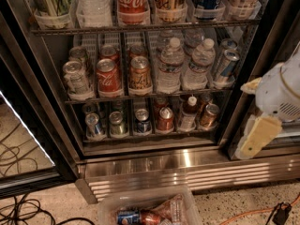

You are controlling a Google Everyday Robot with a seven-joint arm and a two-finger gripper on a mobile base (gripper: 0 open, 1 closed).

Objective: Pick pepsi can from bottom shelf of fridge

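Note:
The fridge (187, 171) stands open in front of me, with wire racks of drinks above a ribbed steel base grille. On the bottom shelf (150, 136) the pepsi can (143, 121) stands upright in the middle lane, dark blue with a silver top. A pale silver-blue can (95, 124) and a silver can (117, 123) stand to its left. A copper-red can (165, 119) stands to its right. My gripper (250, 111) hangs at the right, outside the fridge frame, level with the bottom shelf. Its cream fingers (255, 137) are spread and empty.
The rack above holds cans and water bottles (169, 65). The top rack holds a Coca-Cola can (133, 1) and tall cans. A small bottle (189, 113) and another copper can (208, 116) share the bottom shelf. A clear bin (150, 209) of cans sits on the floor. Cables (18, 211) lie at the left.

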